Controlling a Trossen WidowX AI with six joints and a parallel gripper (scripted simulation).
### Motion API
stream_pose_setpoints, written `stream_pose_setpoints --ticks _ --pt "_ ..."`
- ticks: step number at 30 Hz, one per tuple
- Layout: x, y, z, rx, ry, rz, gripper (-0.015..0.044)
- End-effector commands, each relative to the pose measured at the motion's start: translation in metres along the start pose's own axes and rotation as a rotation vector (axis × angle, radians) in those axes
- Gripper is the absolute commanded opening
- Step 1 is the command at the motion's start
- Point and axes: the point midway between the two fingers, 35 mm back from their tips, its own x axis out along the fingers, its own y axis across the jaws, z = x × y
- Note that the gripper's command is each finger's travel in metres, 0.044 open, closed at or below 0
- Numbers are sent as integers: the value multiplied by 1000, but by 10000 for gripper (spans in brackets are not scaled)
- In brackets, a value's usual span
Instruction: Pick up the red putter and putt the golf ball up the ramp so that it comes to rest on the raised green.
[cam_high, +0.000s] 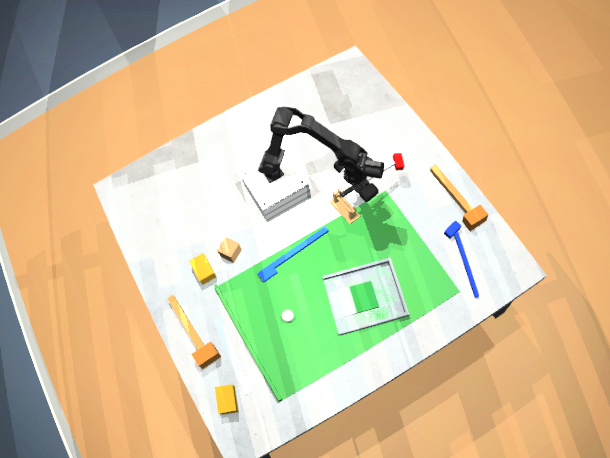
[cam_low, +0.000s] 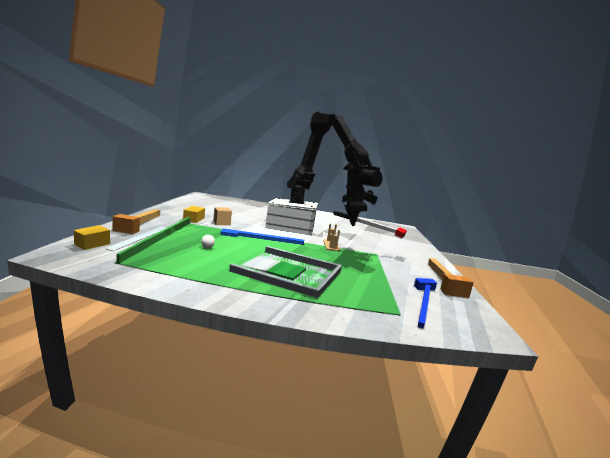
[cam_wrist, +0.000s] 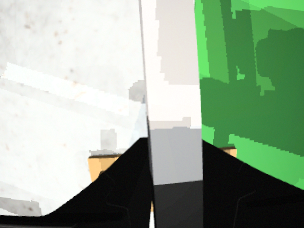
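my gripper (cam_high: 359, 184) (cam_low: 353, 221) (cam_wrist: 166, 146) is clenched on the shaft of the red putter (cam_high: 398, 161) (cam_low: 400, 232) (cam_wrist: 175, 100), with one finger against each side. in the wrist view, the shaft runs lengthwise between my fingers; its light section is at the top and its dark section at the bottom. the red head points away from the wooden stand (cam_high: 346, 209) (cam_low: 332, 246) (cam_wrist: 95, 167), and the dark handle end is above that stand.

the white golf ball (cam_high: 287, 316) (cam_low: 208, 242) is located on the green mat (cam_high: 310, 350) (cam_low: 180, 260) (cam_wrist: 250, 100), well apart from my gripper. it is outside the gray-walled frame (cam_high: 400, 287) (cam_low: 305, 258), which surrounds a dark green square (cam_high: 364, 297) (cam_low: 286, 270). the ball is not on that square.

a blue putter (cam_high: 300, 250) (cam_low: 270, 237) lies along the mat edge nearest my white base box (cam_high: 287, 205) (cam_low: 291, 220). a blue mallet (cam_high: 466, 265) (cam_low: 424, 305) lies off the mat, beside an orange-headed mallet (cam_high: 475, 217) (cam_low: 457, 286). at the opposite end of the table (cam_high: 250, 120) (cam_low: 270, 325), a second orange-headed mallet (cam_high: 205, 354) (cam_low: 126, 224) lies between two yellow blocks. a tan block (cam_high: 229, 250) (cam_low: 222, 216) is near one of those yellow blocks (cam_high: 202, 268) (cam_low: 194, 214); the other yellow block (cam_high: 226, 399) (cam_low: 92, 237) is farther from my base box.
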Motion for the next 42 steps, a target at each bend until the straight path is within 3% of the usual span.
stream_pose_setpoints --ticks 1,9,42 --pt "-24 1 3 -2 -6 -6 0" --pt "-21 -11 -7 93 -24 -2 0" --pt "-75 -106 -142 1184 -236 90 0"
